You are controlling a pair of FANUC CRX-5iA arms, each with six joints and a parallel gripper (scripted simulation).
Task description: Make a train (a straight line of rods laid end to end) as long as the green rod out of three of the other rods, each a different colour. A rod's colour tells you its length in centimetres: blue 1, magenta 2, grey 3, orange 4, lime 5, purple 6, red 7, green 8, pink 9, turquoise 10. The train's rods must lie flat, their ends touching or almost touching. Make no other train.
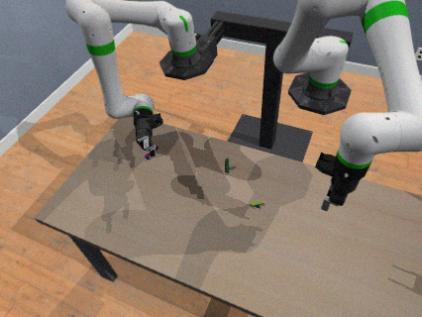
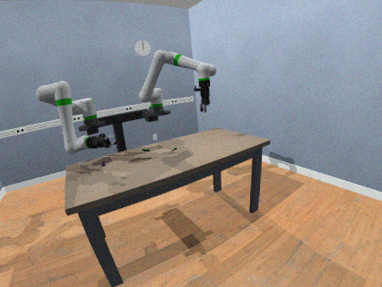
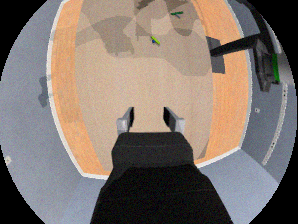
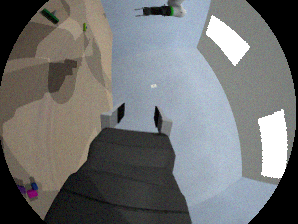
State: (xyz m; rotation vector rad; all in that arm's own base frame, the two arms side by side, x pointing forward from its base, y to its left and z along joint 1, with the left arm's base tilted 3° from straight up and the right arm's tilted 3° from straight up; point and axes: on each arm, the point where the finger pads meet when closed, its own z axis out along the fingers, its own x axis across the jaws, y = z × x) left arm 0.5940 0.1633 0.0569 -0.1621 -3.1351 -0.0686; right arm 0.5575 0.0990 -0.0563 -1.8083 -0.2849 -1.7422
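Observation:
The green rod [image 1: 227,165] [image 2: 145,150] [image 3: 177,13] [image 4: 50,16] lies on the table, a small greyish piece beside it. The lime rod [image 1: 257,203] [image 3: 155,40] [image 4: 85,27] lies apart from it, with a small blue piece [image 1: 258,206] against its side. A magenta rod [image 4: 32,193], a blue rod [image 4: 34,186] and a purple rod [image 4: 21,189] lie close together elsewhere. My left gripper [image 1: 326,204] [image 3: 148,113] is open and empty, high above the table and away from the rods. My right gripper [image 4: 139,110] is open and empty, tilted sideways above the magenta group.
The table [image 1: 322,258] [image 2: 215,148] carries the rods in separate groups. A black stand [image 1: 269,99] rises behind the table between the arm bases. Arm shadows darken the wood around the green and lime rods.

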